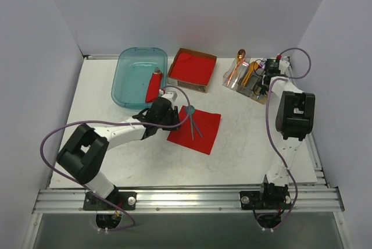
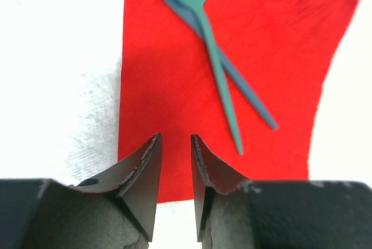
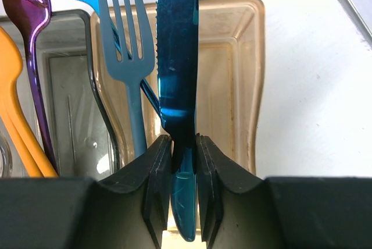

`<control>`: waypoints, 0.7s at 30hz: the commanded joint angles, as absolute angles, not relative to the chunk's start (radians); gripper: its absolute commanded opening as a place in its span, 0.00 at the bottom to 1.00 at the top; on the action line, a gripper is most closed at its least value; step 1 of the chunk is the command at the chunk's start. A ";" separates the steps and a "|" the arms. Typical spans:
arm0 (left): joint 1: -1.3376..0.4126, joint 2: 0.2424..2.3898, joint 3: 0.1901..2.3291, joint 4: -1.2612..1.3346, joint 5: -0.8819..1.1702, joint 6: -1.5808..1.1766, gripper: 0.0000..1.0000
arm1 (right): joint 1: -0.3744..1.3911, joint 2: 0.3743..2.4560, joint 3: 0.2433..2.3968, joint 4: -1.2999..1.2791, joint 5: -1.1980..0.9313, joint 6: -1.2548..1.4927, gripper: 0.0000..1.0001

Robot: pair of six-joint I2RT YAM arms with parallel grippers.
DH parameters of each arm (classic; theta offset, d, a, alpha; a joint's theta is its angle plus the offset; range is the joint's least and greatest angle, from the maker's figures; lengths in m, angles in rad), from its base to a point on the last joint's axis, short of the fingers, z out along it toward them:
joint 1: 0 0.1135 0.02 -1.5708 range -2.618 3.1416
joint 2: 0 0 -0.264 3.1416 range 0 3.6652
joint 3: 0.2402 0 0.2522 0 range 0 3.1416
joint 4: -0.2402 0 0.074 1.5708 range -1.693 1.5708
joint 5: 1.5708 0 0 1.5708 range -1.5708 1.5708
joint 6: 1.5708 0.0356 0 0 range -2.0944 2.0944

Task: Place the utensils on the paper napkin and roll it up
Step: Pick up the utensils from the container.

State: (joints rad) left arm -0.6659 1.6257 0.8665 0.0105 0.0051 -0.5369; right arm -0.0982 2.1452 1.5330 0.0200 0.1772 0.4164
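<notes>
Top external view: left arm [image 1: 116,135] stretches low at the paper napkin [image 1: 203,135], jaws slightly apart, empty; right arm [image 1: 295,114] reaches far, jaws clamped on a blue knife [image 3: 177,57].

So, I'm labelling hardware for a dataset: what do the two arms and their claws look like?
Both the left arm and right arm have white links with black joint housings, each trailing a purple cable. The left claw and right claw are matte black, wedge-shaped.
</notes>
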 commanded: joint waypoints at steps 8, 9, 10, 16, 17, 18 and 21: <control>-0.687 1.487 0.836 0.014 -0.038 -0.525 0.38 | -0.098 1.927 1.445 0.113 0.221 0.410 0.03; -0.695 1.480 0.830 0.017 -0.041 -0.525 0.38 | -0.098 1.919 1.442 0.120 0.215 0.407 0.03; -0.699 1.474 0.824 0.021 -0.041 -0.525 0.38 | -0.100 1.916 1.456 0.115 0.206 0.405 0.03; -0.724 1.437 0.793 0.020 -0.054 -0.515 0.39 | -0.094 1.846 1.440 0.138 0.140 0.377 0.01; -0.726 1.431 0.792 0.018 -0.054 -0.514 0.39 | -0.094 1.839 1.440 0.144 0.103 0.358 0.01; -0.727 1.428 0.787 0.017 -0.054 -0.514 0.39 | -0.092 1.833 1.442 0.143 0.037 0.348 0.00; -0.729 1.420 0.775 0.015 -0.048 -0.514 0.39 | -0.063 1.812 1.460 0.112 -0.053 0.302 0.00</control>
